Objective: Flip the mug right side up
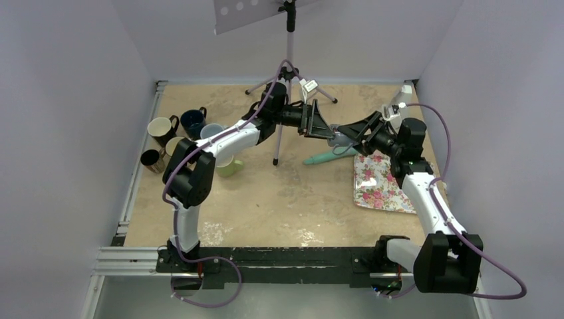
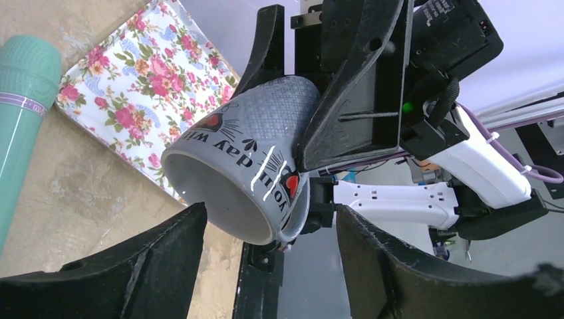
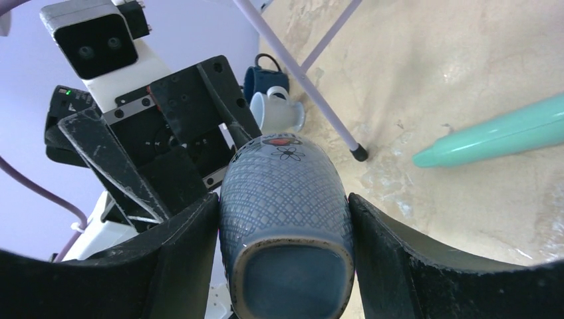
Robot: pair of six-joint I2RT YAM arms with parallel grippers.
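The grey-blue mug (image 1: 340, 138) with black lettering and red hearts is held in the air on its side over the table's back middle. My right gripper (image 3: 282, 219) is shut on its body, its base towards the right wrist camera (image 3: 287, 199). In the left wrist view the mug's open mouth (image 2: 226, 193) faces my left gripper (image 2: 273, 256). That gripper is open, and its fingertips (image 2: 179, 239) stand just short of the rim on either side. In the top view the left gripper (image 1: 316, 122) meets the right gripper (image 1: 354, 134) head-on.
A floral tray (image 1: 380, 183) lies below the right gripper, with a teal bottle (image 1: 329, 157) lying beside it. A tripod stand (image 1: 287, 86) rises behind the left arm. Several mugs (image 1: 178, 129) stand at the left edge, and a light green one (image 1: 229, 166) is under the left arm.
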